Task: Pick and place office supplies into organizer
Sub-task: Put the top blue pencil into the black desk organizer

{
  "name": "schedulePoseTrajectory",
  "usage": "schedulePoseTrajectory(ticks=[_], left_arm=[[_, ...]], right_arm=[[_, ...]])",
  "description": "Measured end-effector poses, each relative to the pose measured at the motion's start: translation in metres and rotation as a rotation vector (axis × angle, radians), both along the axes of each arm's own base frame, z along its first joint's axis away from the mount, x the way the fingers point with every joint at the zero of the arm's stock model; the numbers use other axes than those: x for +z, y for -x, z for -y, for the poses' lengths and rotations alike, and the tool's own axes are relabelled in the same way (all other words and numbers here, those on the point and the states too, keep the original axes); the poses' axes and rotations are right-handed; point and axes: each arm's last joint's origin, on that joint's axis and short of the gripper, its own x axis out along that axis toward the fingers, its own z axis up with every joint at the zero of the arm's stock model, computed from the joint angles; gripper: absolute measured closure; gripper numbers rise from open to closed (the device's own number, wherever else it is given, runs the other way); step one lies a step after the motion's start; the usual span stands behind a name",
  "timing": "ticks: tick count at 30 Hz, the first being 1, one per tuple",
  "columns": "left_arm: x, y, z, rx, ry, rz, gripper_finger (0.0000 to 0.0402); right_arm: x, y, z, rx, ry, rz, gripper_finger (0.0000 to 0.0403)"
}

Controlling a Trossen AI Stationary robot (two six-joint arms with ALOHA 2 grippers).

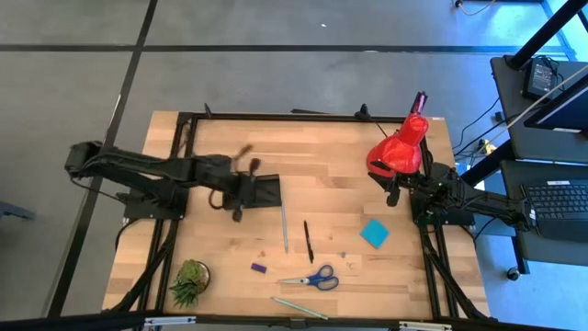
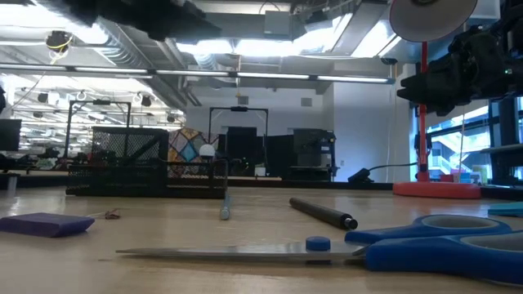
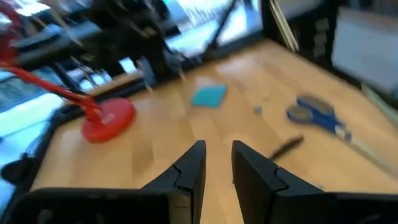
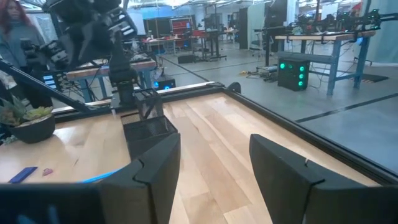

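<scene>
The organizer [image 1: 264,191] sits left of centre on the table [image 1: 331,147], directly under the left gripper [image 1: 241,188], which hangs over its cup end. The left wrist view shows that gripper's fingers [image 3: 189,171] standing a narrow gap apart with nothing between them, so it is judged empty and free to fetch the next item.

The supplies lie loose toward the near edge, all outside the organizer: a pale pen [image 1: 284,228] and a dark pen [image 1: 309,241] side by side, the purple block [image 1: 259,268], the blue-handled scissors [image 1: 310,279], another pale pencil [image 1: 299,307] by the table edge, and the cyan sticky-note pad [image 1: 374,233] further right.

The right gripper [image 1: 393,188] waits at the right side, fingers well apart and empty, just beside the red desk lamp [image 1: 401,147]. The potted plant [image 1: 189,280] stands at the near left corner. Neither is judged to block the left arm's path to the pens.
</scene>
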Motion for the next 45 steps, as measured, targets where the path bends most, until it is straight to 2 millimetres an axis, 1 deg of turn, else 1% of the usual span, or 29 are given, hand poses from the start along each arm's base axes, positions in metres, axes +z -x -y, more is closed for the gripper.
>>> schedulePoseTrajectory(ticks=[4, 6, 10, 13, 19, 27, 29, 38, 45], left_arm=[[0.004, -0.027, 0.013, -0.095, -0.153, -0.093, 0.0329], [0.005, -0.039, 0.02, -0.114, -0.24, -0.146, 0.0329], [0.003, -0.056, 0.032, -0.067, -0.468, -0.226, 0.0329], [0.002, -0.064, 0.041, 0.012, -0.524, -0.234, 0.0329], [0.001, -0.065, 0.055, 0.046, -0.586, -0.214, 0.0329], [0.001, -0.063, 0.065, 0.056, -0.557, -0.201, 0.0329], [0.003, -0.064, 0.065, 0.06, -0.587, -0.187, 0.0329], [0.005, -0.064, 0.06, 0.217, -0.653, -0.189, 0.0329], [0.004, -0.064, 0.061, 0.173, -0.637, -0.196, 0.0329]], right_arm=[[0.0, 0.0, 0.0, 0.0, 0.0, 0.001, 0.0208], [0.0, 0.0, 0.0, 0.0, 0.0, 0.001, 0.0208], [0.0, 0.0, 0.0, 0.0, 0.0, 0.002, 0.0208], [0.0, 0.0, 0.0, 0.0, -0.001, 0.002, 0.0208], [0.0, 0.0, 0.0, 0.001, -0.003, 0.004, 0.0208], [0.0, 0.0, 0.0, 0.0, -0.002, 0.003, 0.0208], [0.0, 0.0, 0.0, 0.001, -0.002, 0.003, 0.0208], [0.0, 0.0, 0.0, 0.001, 0.0, 0.002, 0.0208], [0.0, 0.0, 0.0, 0.001, 0.001, 0.002, 0.0208]])
